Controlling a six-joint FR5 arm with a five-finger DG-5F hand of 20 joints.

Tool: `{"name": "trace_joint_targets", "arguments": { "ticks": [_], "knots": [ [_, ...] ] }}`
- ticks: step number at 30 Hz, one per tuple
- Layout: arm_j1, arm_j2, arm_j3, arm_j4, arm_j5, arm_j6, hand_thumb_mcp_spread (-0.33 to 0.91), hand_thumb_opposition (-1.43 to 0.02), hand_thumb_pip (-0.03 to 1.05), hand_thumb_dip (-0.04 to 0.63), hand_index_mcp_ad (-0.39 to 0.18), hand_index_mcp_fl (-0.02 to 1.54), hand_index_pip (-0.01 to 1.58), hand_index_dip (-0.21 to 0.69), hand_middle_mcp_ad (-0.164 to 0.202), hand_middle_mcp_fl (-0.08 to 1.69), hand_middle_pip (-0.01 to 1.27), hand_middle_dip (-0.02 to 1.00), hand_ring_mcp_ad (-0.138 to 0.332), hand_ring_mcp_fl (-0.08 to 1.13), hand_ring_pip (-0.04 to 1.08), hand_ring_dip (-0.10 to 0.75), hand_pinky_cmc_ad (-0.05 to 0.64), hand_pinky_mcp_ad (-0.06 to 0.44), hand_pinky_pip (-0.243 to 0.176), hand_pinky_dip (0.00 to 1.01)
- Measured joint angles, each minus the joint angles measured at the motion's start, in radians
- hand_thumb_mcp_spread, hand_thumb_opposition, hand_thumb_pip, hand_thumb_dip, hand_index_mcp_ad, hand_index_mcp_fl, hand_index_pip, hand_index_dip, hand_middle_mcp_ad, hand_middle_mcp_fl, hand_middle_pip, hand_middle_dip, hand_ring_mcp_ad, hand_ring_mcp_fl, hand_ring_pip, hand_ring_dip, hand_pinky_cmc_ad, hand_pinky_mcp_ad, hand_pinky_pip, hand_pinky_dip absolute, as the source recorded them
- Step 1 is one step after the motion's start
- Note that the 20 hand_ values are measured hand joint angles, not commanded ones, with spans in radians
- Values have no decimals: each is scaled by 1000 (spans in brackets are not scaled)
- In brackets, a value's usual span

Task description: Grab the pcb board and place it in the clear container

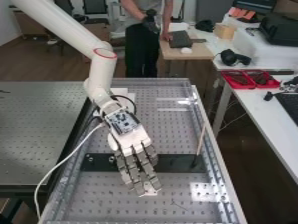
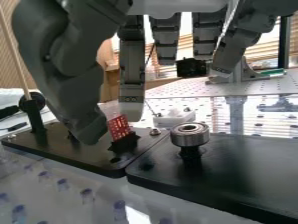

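Observation:
In the high view the hand (image 1: 138,162) hangs over the dark plate on the perforated bench, its fingers extended towards the view's lower edge. The red pcb board (image 2: 119,127) stands upright in a small black holder on a black plate. Close around it in the wrist view is the hand (image 2: 131,75), open, the thumb on one side of the board and a straight finger on the other. Whether either touches the board I cannot tell. I cannot make out the clear container with certainty.
A metal bearing (image 2: 190,133) sits on a peg of the neighbouring black plate (image 2: 229,170). Behind the board lies a small white piece (image 2: 174,118) with bolts. A thin wooden stick (image 1: 200,140) rises from the dark plate (image 1: 178,162) near the bench's right side.

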Motion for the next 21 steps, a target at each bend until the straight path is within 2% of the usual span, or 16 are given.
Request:
{"name": "trace_joint_targets", "arguments": {
  "ticks": [10,21],
  "knots": [
    [-3,-1,0,0,-2,-1,389,-848,689,237,10,140,1557,159,126,7,122,96,232,0,58,-24,297,182,-126,586],
    [-5,5,-5,5,-10,-27,387,-848,696,236,10,140,1557,159,126,7,122,96,232,-2,65,-17,297,178,-126,586]
  ]
}}
